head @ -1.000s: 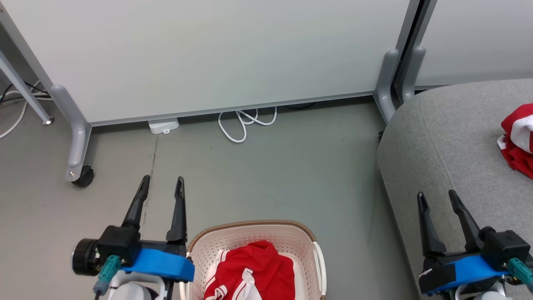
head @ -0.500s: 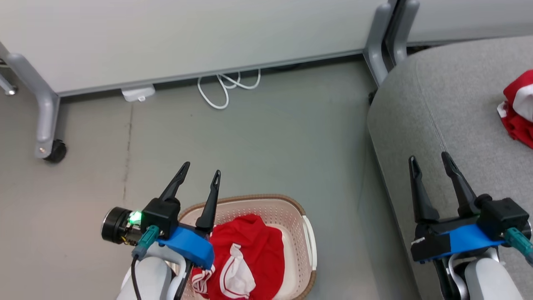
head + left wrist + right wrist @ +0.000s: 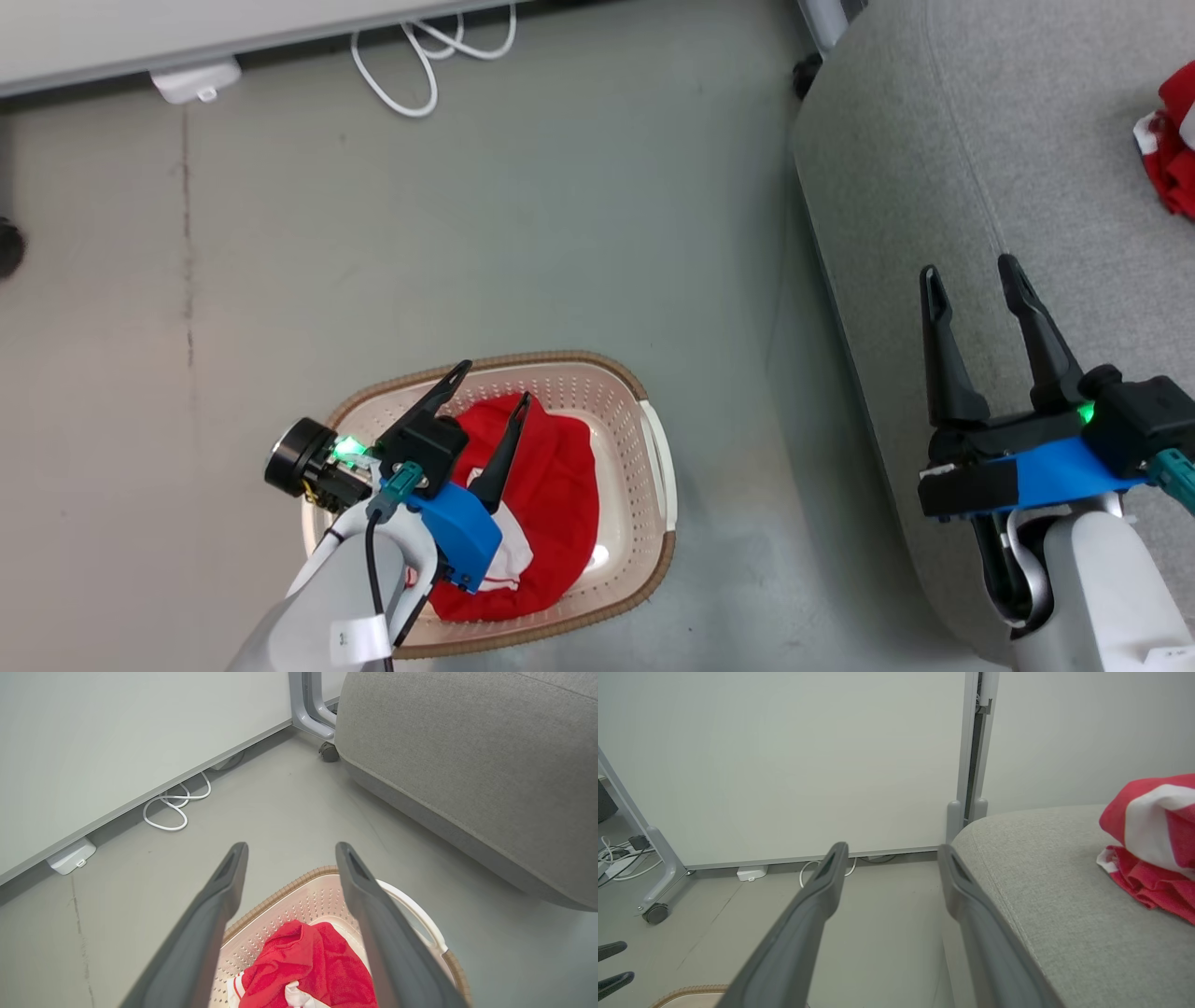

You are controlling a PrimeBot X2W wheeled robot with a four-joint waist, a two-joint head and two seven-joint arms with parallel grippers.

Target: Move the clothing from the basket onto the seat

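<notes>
Left gripper (image 3: 495, 381), jaws wide, over basket (image 3: 579, 359) rim, perhaps clear of clothing (image 3: 560, 481); right gripper (image 3: 968, 266) equally wide above seat (image 3: 887, 140) edge.

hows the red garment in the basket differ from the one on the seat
The red-and-white garment in the cream perforated basket sits at floor level; the red-and-white garment on the grey fabric seat rests higher. The basket garment lies under the open left gripper; the seat garment lies apart from the right gripper. Both are crumpled.
</notes>
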